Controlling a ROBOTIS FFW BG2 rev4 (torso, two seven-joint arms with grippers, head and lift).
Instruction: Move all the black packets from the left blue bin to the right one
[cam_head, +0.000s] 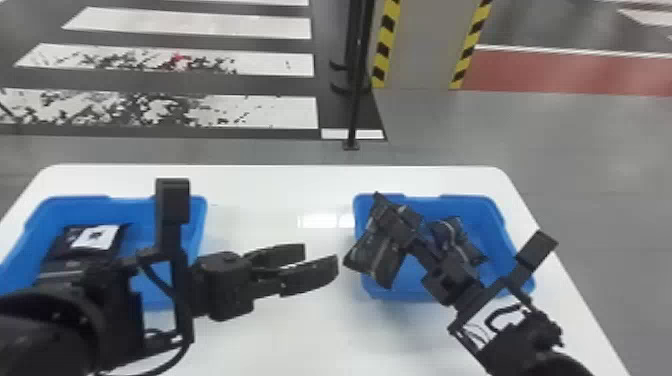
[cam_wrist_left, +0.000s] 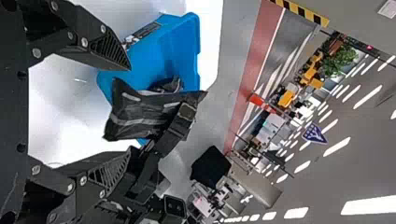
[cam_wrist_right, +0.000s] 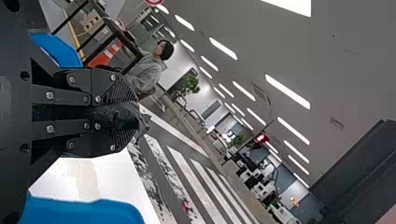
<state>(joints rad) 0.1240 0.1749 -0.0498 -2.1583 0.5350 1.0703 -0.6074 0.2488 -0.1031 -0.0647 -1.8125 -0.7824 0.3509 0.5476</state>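
Nearest, on the left, the left arm (cam_head: 55, 325) crosses over the near part of the left blue bin (cam_head: 204, 220), hiding its near right corner. Its gripper (cam_head: 320, 261) lies over the middle of a white desk (cam_head: 300, 330), between the bins, fingers spread with nothing between them.

On the right, the right gripper (cam_head: 397, 217) is over the right blue bin (cam_head: 480, 205), closed on a black packet (cam_head: 377, 252). The packet hangs across the bin's left edge, covering part of it; its long axis slopes down from the fingers to a wide lower end near the desk's middle. The left wrist view adds that it is gripped at its upper end and is wrinkled; the right wrist view shows its edge pinched between the fingertips.

Farther in, a second black packet (cam_head: 455, 240) lies inside the right bin, slanting from the bin's far side toward its near right corner. In the left bin, toward the desk's left edge, a flat black packet (cam_head: 60, 245) bears a white label (cam_head: 95, 237).

Past the desk's far edge stand a dark pole (cam_head: 354, 100) and a grey panel (cam_head: 420, 45) edged in yellow-and-black stripes, with white floor stripes (cam_head: 240, 25) to the left. The left wrist view also reveals a green plant (cam_wrist_left: 340, 60) in the distance.
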